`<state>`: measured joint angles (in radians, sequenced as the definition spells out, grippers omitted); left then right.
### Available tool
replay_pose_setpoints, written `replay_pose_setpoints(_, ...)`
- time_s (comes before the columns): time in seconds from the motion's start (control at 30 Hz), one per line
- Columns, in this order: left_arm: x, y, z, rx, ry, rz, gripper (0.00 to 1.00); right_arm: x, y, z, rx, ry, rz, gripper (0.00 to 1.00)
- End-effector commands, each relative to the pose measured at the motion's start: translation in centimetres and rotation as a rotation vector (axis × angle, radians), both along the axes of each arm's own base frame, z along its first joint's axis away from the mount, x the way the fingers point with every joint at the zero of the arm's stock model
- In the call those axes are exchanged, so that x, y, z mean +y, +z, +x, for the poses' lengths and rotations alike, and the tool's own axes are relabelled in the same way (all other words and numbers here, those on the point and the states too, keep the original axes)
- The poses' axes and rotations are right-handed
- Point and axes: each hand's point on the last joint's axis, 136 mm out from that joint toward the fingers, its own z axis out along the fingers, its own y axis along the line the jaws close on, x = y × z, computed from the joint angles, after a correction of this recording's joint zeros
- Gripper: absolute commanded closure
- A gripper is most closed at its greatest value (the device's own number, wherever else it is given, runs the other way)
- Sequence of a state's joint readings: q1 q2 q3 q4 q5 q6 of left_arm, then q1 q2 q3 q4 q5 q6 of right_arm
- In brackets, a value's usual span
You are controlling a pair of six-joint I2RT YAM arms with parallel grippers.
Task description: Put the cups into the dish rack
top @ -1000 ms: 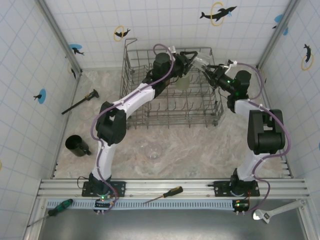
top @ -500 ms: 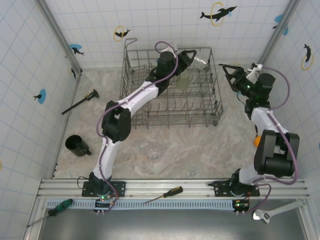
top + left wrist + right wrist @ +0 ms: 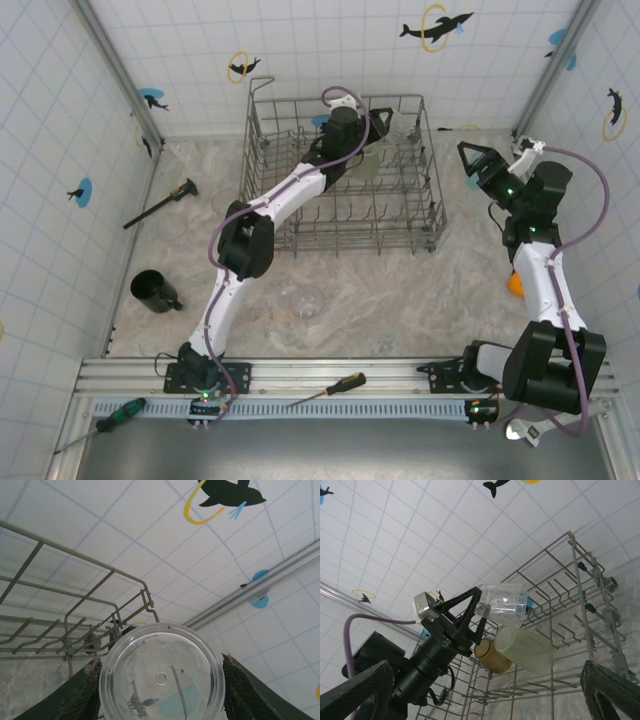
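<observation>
The grey wire dish rack [image 3: 300,215] stands at the back of the table. My left gripper [image 3: 385,118] reaches over its far right corner, shut on a clear cup [image 3: 402,123]. In the left wrist view the clear cup [image 3: 161,677] sits base-on between the dark fingers [image 3: 80,695]. From the right wrist view the clear cup [image 3: 502,604] hangs above a pale green cup [image 3: 527,649] and an amber cup [image 3: 492,656], both lying in the dish rack [image 3: 580,570]. My right gripper [image 3: 478,160] is open to the right of the rack. Another clear cup [image 3: 305,303] and a dark mug [image 3: 152,290] stand on the table.
A black tool [image 3: 160,203] lies at the left by the wall. A small orange object [image 3: 515,283] sits beside the right arm. A yellow-handled screwdriver [image 3: 330,388], a green screwdriver [image 3: 110,413] and a wrench [image 3: 545,430] lie along the front rail.
My right gripper has opened, let go of the clear cup and drawn back to the right of the rack. The left gripper keeps the cup and has come lower over the rack.
</observation>
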<state>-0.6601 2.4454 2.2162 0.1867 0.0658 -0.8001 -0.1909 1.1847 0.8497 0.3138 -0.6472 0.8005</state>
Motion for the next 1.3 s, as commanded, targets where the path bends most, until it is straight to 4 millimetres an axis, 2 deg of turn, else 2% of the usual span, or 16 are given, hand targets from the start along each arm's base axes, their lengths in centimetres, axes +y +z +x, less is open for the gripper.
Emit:
replay_pose_setpoints(0.0, -1.3, 1.8, -0.9, -0.114, -0.019, 0.083, 1.0, -0.3, -1.6, -0.7, 0.032, -0.024, -0.053, 0.0)
replay_pose_setpoints(0.17, -2.4, 1.0, -1.6, -0.162, -0.022, 0.173, 1.0, -0.2, -3.1, -1.3, 0.065, -0.028, -0.063, 0.0)
replay_pose_setpoints(0.33, -3.0, 0.3, -1.7, -0.222, -0.003, 0.245, 1.0, -0.2, -3.7, -1.8, 0.072, -0.032, -0.076, 0.0)
replay_pose_setpoints(0.53, -3.3, -1.3, -1.1, -0.248, 0.025, 0.274, 1.0, -0.4, -4.2, -2.1, 0.079, -0.056, -0.089, 0.0)
replay_pose_setpoints(0.77, -3.3, -2.5, -0.7, -0.27, 0.058, 0.315, 1.0, 0.9, -4.9, -2.3, 0.072, -0.014, -0.072, 0.0)
replay_pose_setpoints(1.0, -4.5, -4.7, -1.1, -0.278, 0.053, 0.324, 1.0, 1.0, -4.7, -2.5, 0.05, -0.007, -0.084, 0.0)
replay_pose_setpoints(1.27, -4.8, -6.3, -0.9, -0.284, 0.058, 0.353, 1.0, 1.1, -4.9, -2.7, 0.047, -0.006, -0.084, 0.0)
